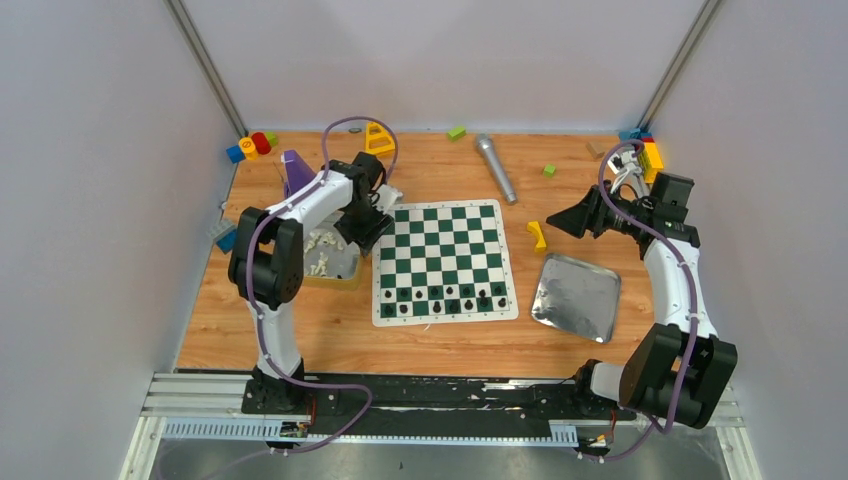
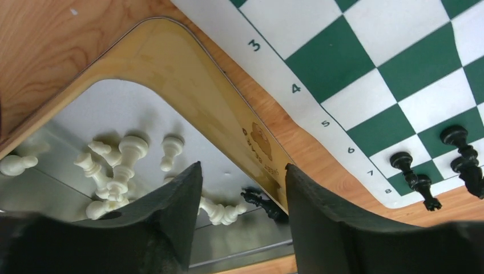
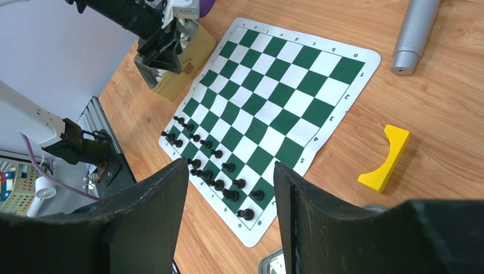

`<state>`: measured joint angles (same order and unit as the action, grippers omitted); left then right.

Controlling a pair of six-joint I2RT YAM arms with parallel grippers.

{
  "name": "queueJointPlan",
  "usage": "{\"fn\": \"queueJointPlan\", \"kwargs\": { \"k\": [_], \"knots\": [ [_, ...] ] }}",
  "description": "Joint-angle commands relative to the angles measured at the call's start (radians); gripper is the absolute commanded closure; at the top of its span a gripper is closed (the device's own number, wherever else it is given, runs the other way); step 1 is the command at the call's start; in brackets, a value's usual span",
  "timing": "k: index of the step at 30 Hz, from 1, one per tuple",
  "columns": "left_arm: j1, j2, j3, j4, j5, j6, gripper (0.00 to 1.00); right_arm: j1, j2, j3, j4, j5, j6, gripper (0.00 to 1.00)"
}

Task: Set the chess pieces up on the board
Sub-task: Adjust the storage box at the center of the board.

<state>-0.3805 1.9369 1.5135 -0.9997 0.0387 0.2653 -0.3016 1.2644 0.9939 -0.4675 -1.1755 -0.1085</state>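
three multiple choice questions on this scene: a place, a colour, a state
1. Where do the white pieces lie? A in the bin left of the board B on the board's far rows C on bare wood
2. The pieces standing on the board are: A white B black C both
3. The left claw is: A shut on a pawn B shut on the board's edge C open and empty
Answers: A, the left wrist view shows them in the bin; B, only black pieces fill the near rows; C, its jaws stand apart with nothing between.
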Motion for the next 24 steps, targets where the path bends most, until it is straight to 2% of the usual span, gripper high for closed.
{"fn": "queueJointPlan", "kwargs": {
  "k": [1, 4, 10, 14, 20, 24],
  "knots": [
    [0.011, -0.002, 0.035, 0.038, 0.026, 0.045, 0.42, 0.004, -0.002, 0.000, 0.011, -0.014, -0.032, 0.43],
    [0.010, -0.019, 0.009, 0.028, 0.044, 0.078, 0.57, 0.004, -0.001, -0.002, 0.010, -0.013, -0.037, 0.43],
    [0.011, -0.102, -0.115, -0.017, 0.051, 0.196, 0.73, 0.004, 0.018, 0.001, 0.006, -0.023, -0.040, 0.43],
    [0.008, -0.176, -0.203, -0.073, 0.074, 0.297, 0.80, 0.004, 0.019, 0.000, 0.002, -0.023, -0.045, 0.43],
    [-0.046, -0.360, -0.432, -0.157, 0.013, 0.489, 0.80, 0.003, 0.032, 0.000, -0.003, -0.022, -0.049, 0.43],
    [-0.057, -0.458, -0.549, -0.180, -0.094, 0.552, 0.72, 0.003, 0.039, 0.002, -0.007, -0.018, -0.052, 0.43]
  ]
}}
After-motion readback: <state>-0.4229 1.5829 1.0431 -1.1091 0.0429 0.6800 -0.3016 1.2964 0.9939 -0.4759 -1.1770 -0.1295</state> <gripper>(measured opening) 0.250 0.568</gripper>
